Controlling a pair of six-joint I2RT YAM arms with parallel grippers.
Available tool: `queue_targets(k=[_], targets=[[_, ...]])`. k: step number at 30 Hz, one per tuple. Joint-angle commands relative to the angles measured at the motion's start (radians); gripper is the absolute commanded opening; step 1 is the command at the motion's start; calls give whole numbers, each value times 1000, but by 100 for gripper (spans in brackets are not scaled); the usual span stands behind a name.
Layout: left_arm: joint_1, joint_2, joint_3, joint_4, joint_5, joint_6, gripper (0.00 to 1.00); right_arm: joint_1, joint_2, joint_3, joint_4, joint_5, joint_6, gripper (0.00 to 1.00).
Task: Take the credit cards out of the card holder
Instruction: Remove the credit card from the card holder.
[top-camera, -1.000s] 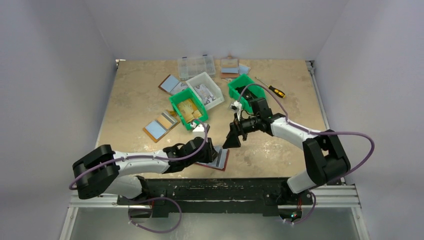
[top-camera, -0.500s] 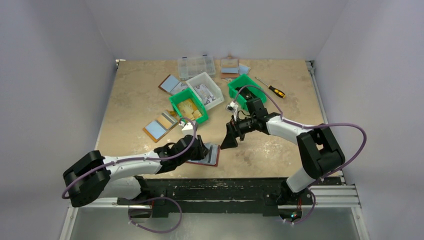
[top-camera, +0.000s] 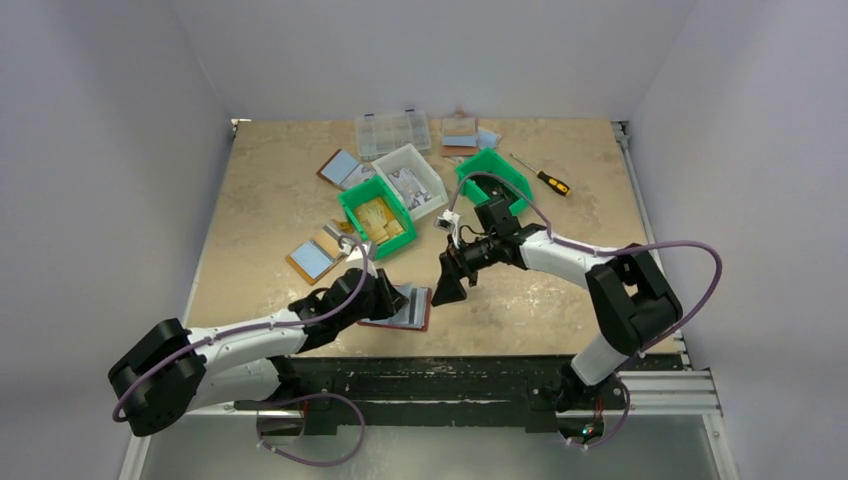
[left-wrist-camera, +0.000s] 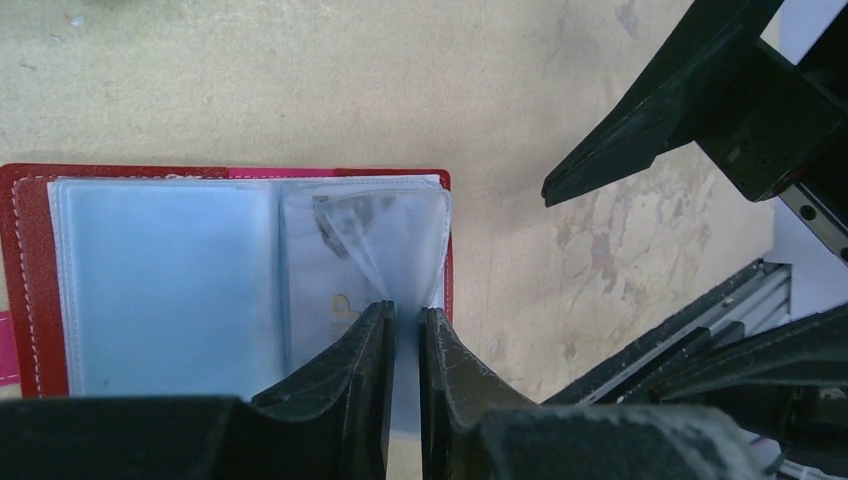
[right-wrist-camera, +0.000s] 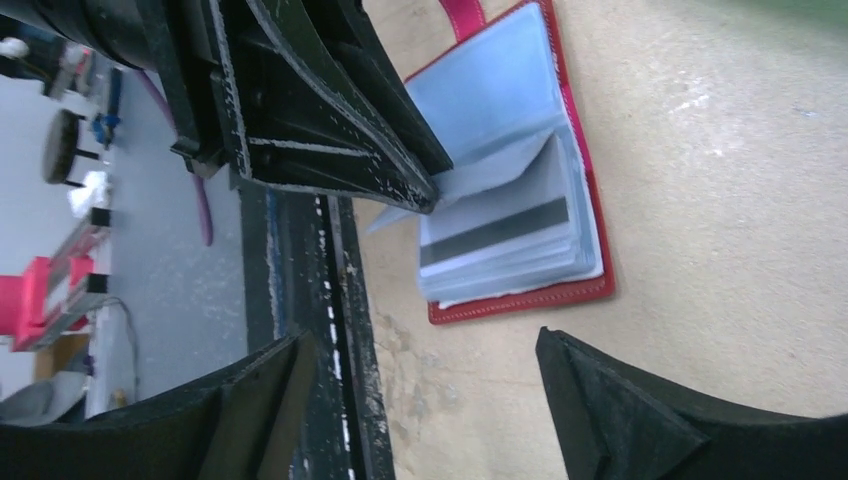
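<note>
Our left gripper (left-wrist-camera: 405, 315) pinches up a clear sleeve (left-wrist-camera: 395, 250) of the card holder (left-wrist-camera: 25, 280), while our wide-open, empty right gripper (right-wrist-camera: 420, 338) hovers just beside it.

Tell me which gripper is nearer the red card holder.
Left. The left gripper is pinching a clear sleeve of the open card holder. The right gripper hangs open just off the holder's right edge, not touching it.
</note>
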Motion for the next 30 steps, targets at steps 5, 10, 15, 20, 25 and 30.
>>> queue_targets(k=[5,10,15,20,25,30], targets=[[18,42,-9,162,142,-14,0,8,121,50,220,-164,294,66],[19,70,-14,197,181,-16,0,40,171,66,345,-134,426,64],[19,75,-9,198,190,-14,1,48,219,74,341,-97,466,64],[22,74,-8,171,177,-20,25,71,230,66,384,-129,521,62],[24,53,-3,110,169,-16,59,87,240,36,507,-181,635,59],[25,9,-1,49,168,-6,70,91,246,-5,657,-215,767,54]])
